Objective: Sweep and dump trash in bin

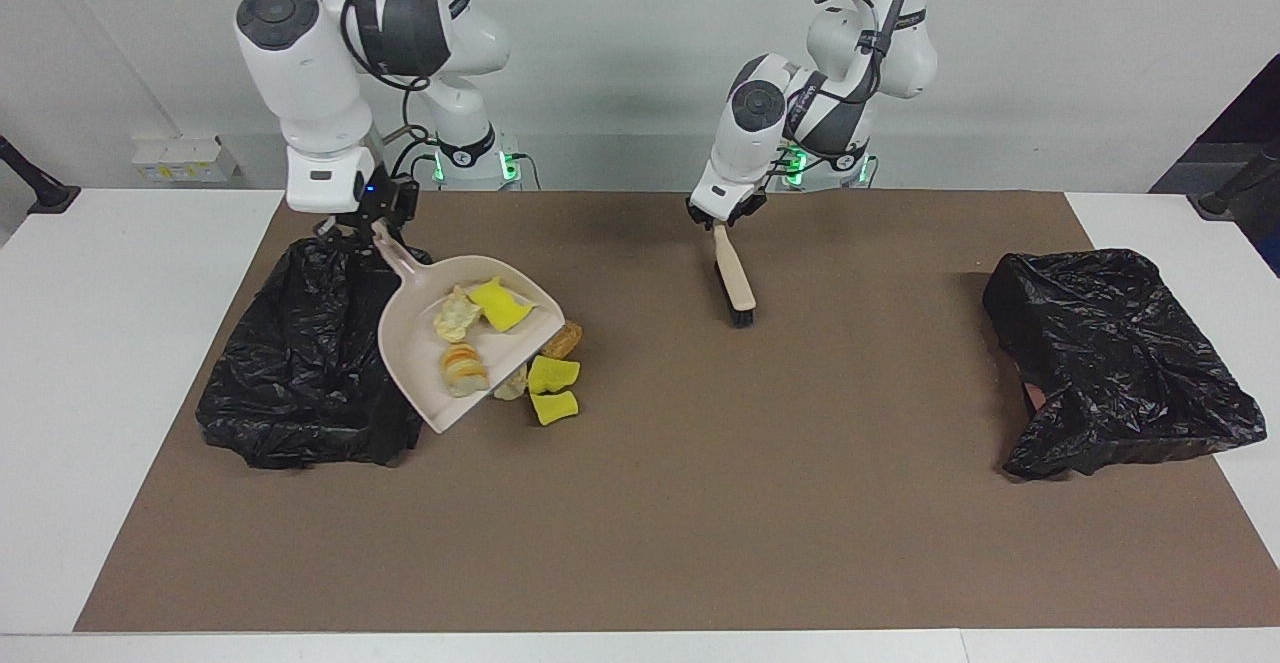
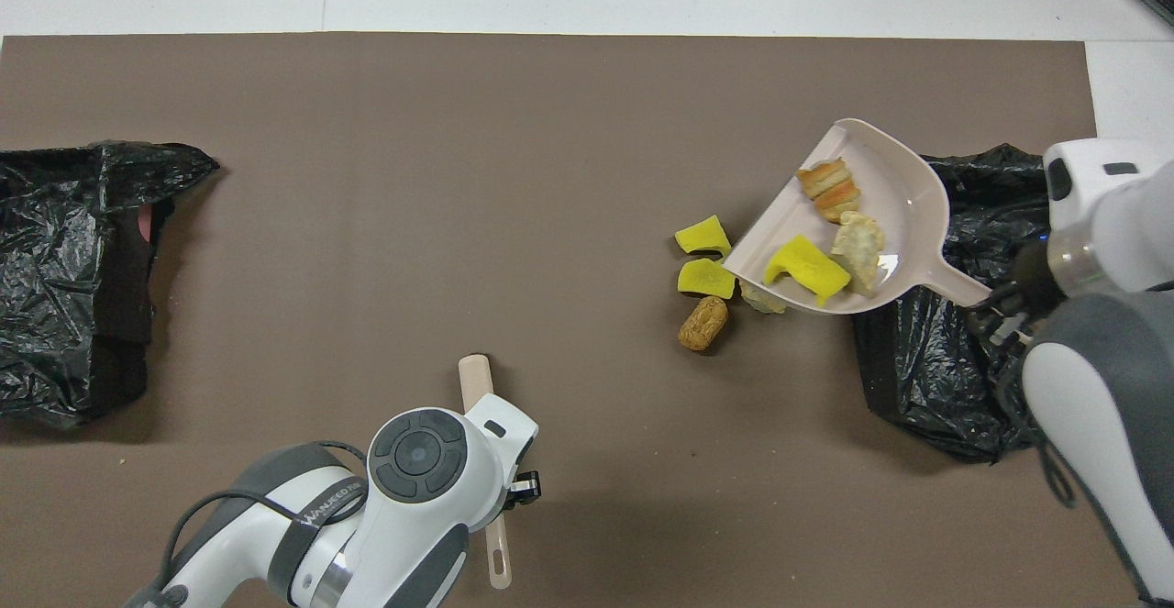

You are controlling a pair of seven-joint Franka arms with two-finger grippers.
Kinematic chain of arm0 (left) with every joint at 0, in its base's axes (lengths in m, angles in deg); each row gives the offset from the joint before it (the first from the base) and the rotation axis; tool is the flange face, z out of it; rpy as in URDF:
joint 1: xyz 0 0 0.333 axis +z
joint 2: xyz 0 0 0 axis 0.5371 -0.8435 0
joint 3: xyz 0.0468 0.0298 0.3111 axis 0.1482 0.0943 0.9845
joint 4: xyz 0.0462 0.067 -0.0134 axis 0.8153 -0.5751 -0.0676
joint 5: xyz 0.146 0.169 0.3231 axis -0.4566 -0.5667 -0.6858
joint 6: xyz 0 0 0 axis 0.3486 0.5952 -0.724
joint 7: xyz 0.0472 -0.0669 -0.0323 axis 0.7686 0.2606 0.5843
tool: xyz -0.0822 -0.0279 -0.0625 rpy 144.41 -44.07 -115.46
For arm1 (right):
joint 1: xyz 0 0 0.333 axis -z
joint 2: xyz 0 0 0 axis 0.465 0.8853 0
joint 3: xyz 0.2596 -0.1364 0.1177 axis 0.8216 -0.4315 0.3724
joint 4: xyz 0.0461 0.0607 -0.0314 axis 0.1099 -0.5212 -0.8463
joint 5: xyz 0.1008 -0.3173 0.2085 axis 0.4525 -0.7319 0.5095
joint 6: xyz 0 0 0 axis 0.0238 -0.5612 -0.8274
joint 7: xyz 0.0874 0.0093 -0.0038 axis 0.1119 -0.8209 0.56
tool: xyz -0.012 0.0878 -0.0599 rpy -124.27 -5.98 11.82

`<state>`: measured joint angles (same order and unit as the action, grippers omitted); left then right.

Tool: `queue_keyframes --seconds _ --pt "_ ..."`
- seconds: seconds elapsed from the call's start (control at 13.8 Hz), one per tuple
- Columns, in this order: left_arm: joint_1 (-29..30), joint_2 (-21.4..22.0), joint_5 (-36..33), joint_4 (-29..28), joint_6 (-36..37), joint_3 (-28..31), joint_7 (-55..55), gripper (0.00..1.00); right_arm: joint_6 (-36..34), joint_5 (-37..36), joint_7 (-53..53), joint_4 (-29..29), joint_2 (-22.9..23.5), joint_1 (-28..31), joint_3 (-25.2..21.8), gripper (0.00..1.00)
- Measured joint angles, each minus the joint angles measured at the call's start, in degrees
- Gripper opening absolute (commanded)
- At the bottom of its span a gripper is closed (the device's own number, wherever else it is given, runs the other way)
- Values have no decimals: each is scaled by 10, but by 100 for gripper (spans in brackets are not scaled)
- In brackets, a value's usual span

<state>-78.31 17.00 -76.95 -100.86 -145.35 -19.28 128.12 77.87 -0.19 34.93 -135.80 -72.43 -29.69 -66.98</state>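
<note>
The right hand grips the dustpan by its handle, lifted with the open lip above the surface; three lumps sit inside, four more lie just off the lip at about 4 o'clock. The bin is beside the pan. The left hand is letting go of the brush, bristles down, apart from the pile.
</note>
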Motion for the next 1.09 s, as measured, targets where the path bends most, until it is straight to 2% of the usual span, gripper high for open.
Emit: queue_keyframes --seconds 0.29,0.43,0.58,0.72,0.87,1.09 --pt "49 -10 0 27 -4 8 -42 100 4 -55 147 2 -2 101 -1 0" --pt "93 -29 -1 65 -5 11 -96 100 26 -80 244 3 -2 160 -2 0" --pt "137 -54 -3 106 -6 13 -157 100 33 -129 320 3 -2 187 -2 0" --pt "177 -86 -17 155 -7 14 -190 100 33 -202 351 2 -2 173 6 0" --pt "205 -118 -28 206 -7 15 -206 100 33 -274 357 -3 1 126 13 0" --pt "255 -148 -39 265 -5 14 -267 100 31 -337 374 -8 20 78 18 0"
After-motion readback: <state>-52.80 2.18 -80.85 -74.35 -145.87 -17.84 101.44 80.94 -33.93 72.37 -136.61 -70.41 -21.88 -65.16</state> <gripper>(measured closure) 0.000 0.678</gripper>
